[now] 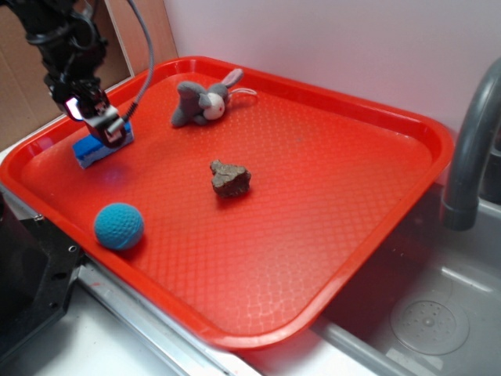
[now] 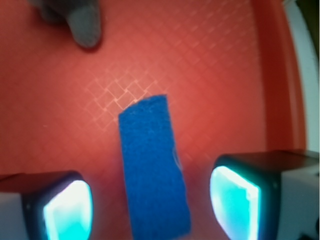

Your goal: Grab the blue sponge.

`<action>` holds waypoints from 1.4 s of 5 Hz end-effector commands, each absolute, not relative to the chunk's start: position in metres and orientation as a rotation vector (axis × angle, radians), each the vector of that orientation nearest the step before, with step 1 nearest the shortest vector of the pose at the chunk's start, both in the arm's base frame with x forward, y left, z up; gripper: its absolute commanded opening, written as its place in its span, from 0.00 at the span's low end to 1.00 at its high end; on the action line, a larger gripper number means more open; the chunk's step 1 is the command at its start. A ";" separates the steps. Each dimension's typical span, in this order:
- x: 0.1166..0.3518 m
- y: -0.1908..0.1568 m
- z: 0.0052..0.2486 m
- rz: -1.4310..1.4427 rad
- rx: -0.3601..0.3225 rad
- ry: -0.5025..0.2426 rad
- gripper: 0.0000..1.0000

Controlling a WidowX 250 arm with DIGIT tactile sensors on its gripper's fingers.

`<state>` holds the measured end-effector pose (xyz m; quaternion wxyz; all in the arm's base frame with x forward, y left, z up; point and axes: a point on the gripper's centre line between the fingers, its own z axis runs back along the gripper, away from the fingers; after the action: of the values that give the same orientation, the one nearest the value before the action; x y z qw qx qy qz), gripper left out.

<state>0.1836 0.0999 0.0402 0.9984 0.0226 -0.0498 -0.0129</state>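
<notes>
While gripper [image 2: 150, 200] hangs spread wide, pads [image 2: 67, 210] flank blue sponge [image 2: 154, 167] either side, neither touching. Sponge lies flat on red tray [image 1: 376, 204], far-left corner, directly under pincer. Risk: sponge sits skewed between pads (long axis slightly off), so closing may twist it or catch only one corner. Wrist view shows gap and skew; exterior view shows teal ball [image 1: 119, 225], plush toy [image 1: 205, 100], brown lump [image 1: 230, 178], all well apart.

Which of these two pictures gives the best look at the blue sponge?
The wrist view: the blue sponge fills the middle, its whole top in sight between the open gripper's fingers. In the exterior view the sponge is small at the red tray's far left, partly hidden by the gripper.
</notes>
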 end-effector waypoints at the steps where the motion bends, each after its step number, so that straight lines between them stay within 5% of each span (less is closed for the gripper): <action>1: 0.199 0.102 0.023 -0.054 0.082 -0.104 1.00; 2: 0.200 0.102 0.017 -0.060 0.091 -0.091 0.98; 3: 0.201 0.100 0.015 -0.056 0.094 -0.075 0.00; 4: 0.197 0.100 0.023 -0.051 0.078 -0.056 0.00; 5: 0.193 0.090 0.049 0.035 0.121 -0.004 0.00; 6: 0.193 0.076 0.090 0.081 0.062 0.034 0.00; 7: 0.197 0.052 0.119 0.136 0.082 0.058 0.00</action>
<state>0.1849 0.0497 0.1039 0.9948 0.0334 0.0637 0.0716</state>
